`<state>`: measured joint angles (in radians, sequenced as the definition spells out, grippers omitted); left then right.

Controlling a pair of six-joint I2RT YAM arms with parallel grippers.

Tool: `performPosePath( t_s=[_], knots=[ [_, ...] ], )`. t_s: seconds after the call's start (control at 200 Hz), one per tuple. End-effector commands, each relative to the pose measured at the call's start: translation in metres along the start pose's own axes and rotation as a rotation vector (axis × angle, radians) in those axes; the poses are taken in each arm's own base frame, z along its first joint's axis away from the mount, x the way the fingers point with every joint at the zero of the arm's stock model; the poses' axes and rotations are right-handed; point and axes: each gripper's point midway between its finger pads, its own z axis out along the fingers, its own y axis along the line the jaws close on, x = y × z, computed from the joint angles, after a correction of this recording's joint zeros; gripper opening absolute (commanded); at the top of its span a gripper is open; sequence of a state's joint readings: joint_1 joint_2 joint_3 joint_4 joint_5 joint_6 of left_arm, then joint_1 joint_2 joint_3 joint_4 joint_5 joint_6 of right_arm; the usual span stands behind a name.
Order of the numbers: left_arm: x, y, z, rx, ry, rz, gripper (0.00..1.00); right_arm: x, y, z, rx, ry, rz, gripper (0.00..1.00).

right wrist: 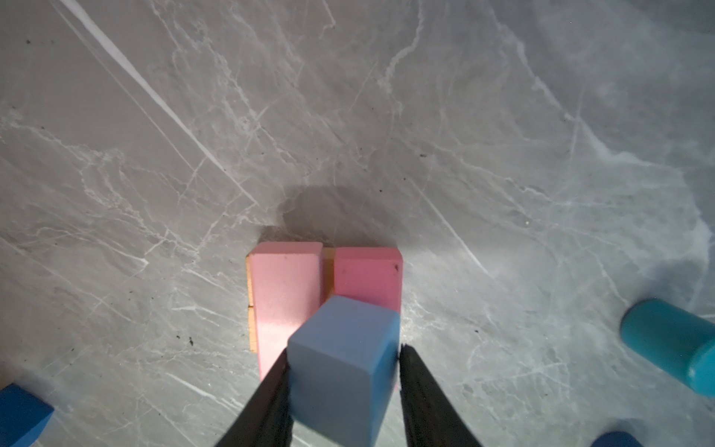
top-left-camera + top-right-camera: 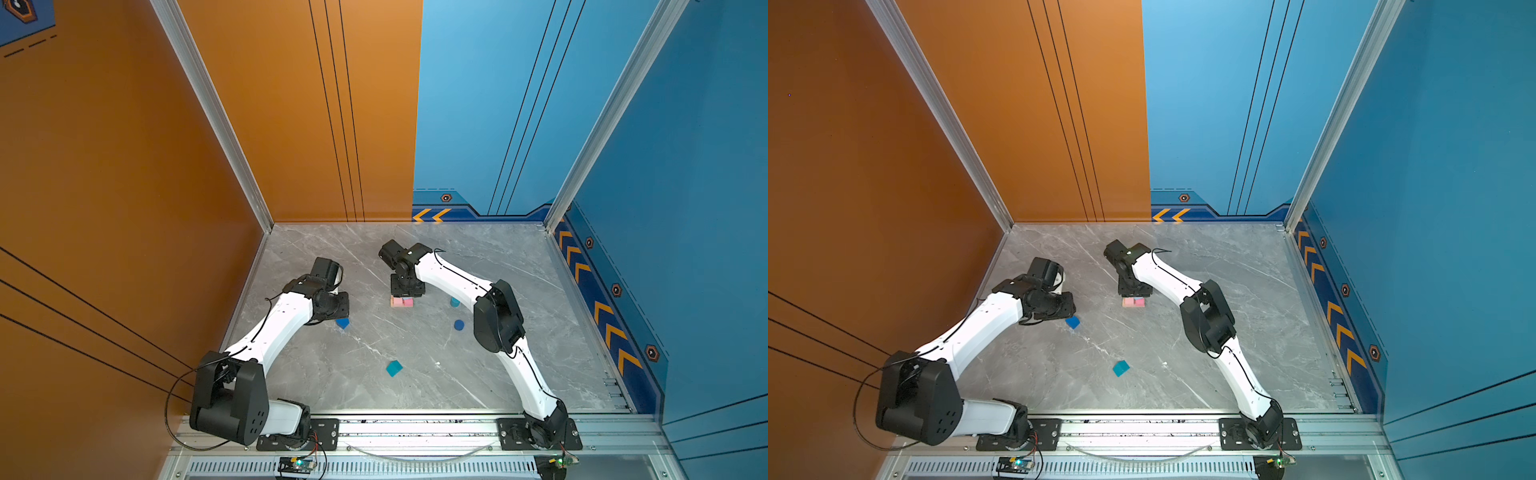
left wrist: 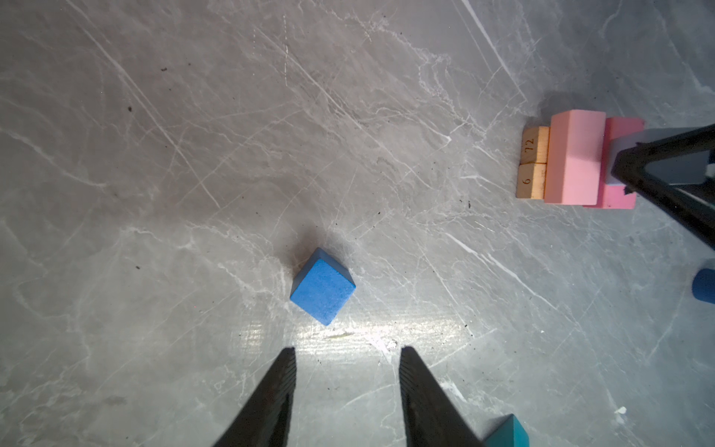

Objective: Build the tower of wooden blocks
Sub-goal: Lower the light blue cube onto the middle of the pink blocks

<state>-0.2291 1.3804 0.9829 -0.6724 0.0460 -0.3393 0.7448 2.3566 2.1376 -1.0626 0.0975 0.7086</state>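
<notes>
**Light-blue cube askew over the pink bars, between the right gripper's fingers**

*Top views.* The right gripper (image 2: pixel 406 291) stood directly above the pink bars (image 2: pixel 401 302) at mid-table, its body hiding whatever lay between the fingers. The left gripper (image 2: pixel 338 308) hung just beside the dark-blue cube (image 2: pixel 342 323). The teal cube (image 2: pixel 394 368), teal cylinder (image 2: pixel 455 301) and dark-blue cylinder (image 2: pixel 459 325) lay loose, apart from the stack. In both top views the right arm was the nearer to the pink bars (image 2: pixel 1133 302).

*Left wrist view.* The left gripper (image 3: pixel 348 350) was moderately open and empty. The dark-blue cube (image 3: pixel 323 290) lay ahead of its fingertips, one corner turned toward them. Farther off, two tan bars (image 3: pixel 534 162) lay side by side under the pink bars (image 3: pixel 574 154), and much of the light-blue cube (image 3: pixel 615 154) showed over and beside the farther pink bar, partly behind the right gripper's finger.

*Right wrist view.* The light-blue cube (image 1: pixel 344 340) sat between the fingers of the right gripper (image 1: pixel 343 350), over the near ends of both pink bars (image 1: pixel 286 286) and bridging the gap between them — but turned askew to their long axis. The fingers flanked it closely; whether they pressed on it or stood just clear could not be told. The coming move probably turned on this seat across both bars — a straight upward withdrawal seemed safest, since a sideways brush could twist the cube or shift the bars.
</notes>
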Motion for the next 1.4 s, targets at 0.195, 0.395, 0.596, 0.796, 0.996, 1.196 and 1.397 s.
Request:
performPosePath(
  t_s=[0.195, 0.395, 0.596, 0.796, 0.996, 1.196, 1.397],
  knots=[
    [0.003, 0.001, 0.002, 0.006, 0.012, 0.007, 0.46, -0.001, -0.001, -0.007, -0.013, -0.009, 0.016, 0.46],
    [0.003, 0.001, 0.002, 0.005, 0.013, 0.007, 0.46, -0.004, 0.003, -0.013, -0.038, -0.022, 0.022, 0.48],
    [0.003, 0.0, 0.001, 0.006, 0.011, 0.007, 0.46, -0.007, 0.005, -0.019, -0.054, -0.036, 0.024, 0.48],
    [0.003, 0.0, 0.001, 0.007, 0.011, 0.006, 0.46, -0.009, 0.007, -0.021, -0.064, -0.043, 0.025, 0.48],
    [0.002, 0.0, 0.0, 0.01, 0.008, 0.007, 0.46, -0.012, 0.007, -0.03, -0.07, -0.061, 0.025, 0.48],
    [0.003, 0.0, 0.0, 0.01, 0.01, 0.007, 0.46, -0.013, 0.006, -0.036, -0.073, -0.071, 0.028, 0.48],
    [0.003, 0.0, 0.0, 0.01, 0.009, 0.008, 0.46, -0.014, 0.005, -0.04, -0.075, -0.079, 0.024, 0.48]
  ],
)
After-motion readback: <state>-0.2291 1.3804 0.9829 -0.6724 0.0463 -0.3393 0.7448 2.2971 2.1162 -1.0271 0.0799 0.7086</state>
